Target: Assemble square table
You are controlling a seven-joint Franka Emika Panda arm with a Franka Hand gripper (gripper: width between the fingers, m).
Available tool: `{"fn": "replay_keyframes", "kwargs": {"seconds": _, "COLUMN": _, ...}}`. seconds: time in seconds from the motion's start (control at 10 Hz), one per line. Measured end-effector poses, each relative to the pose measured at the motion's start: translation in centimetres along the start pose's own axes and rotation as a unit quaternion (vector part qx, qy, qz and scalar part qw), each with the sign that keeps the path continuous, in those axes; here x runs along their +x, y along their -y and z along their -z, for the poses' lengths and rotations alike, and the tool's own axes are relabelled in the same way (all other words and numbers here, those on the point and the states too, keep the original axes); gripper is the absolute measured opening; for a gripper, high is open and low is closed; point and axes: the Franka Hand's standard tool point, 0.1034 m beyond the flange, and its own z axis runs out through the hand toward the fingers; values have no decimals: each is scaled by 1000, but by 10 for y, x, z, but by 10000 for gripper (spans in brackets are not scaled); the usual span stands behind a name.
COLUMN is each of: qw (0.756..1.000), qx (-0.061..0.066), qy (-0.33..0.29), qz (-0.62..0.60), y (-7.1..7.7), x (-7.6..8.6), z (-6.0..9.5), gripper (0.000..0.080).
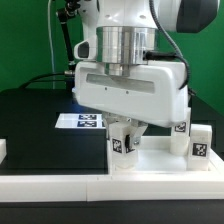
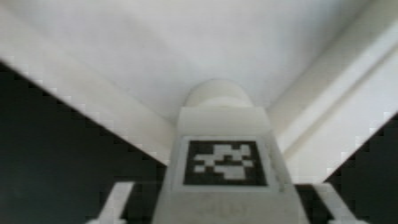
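A tagged white leg (image 1: 124,141) stands upright on the square panel (image 1: 150,158), near the panel corner on the exterior view's left. The gripper (image 1: 128,133) straddles it, fingers (image 2: 118,200) beside both flanks, seemingly touching; a firm clamp cannot be confirmed. Two more legs (image 1: 190,139) stand toward the exterior view's right. The marker board (image 1: 80,121) lies behind.

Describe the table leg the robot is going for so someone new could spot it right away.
Find the large white square panel at the table's front. On it, directly under the gripper, stands a small white tagged leg. Unlike the two legs toward the exterior view's right, it sits between the fingers.
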Motion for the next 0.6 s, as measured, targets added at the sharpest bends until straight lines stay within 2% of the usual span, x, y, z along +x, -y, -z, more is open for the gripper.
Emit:
{"fn": "replay_keyframes", "kwargs": {"seconds": 0.1, "qw": 999, "qx": -3, "qy": 3, "qz": -43, "y": -1, "x": 2, "z": 1, "gripper": 285}}
{"fn": "replay_keyframes", "kwargs": {"seconds": 0.3, "qw": 983, "qx": 7, "qy": 10, "qz": -181, "y": -2, "x": 2, "z": 0, "gripper": 285}}
{"fn": "replay_keyframes", "kwargs": {"seconds": 0.4, "qw": 965, "qx": 17, "qy": 13, "qz": -263, "y": 1, "x": -1, "z": 0, "gripper": 287}}
{"fn": "replay_keyframes", "kwargs": {"seconds": 0.6, "qw": 917, "qx": 23, "qy": 23, "qz": -397, "y": 8, "x": -8, "z": 1, "gripper": 287}}
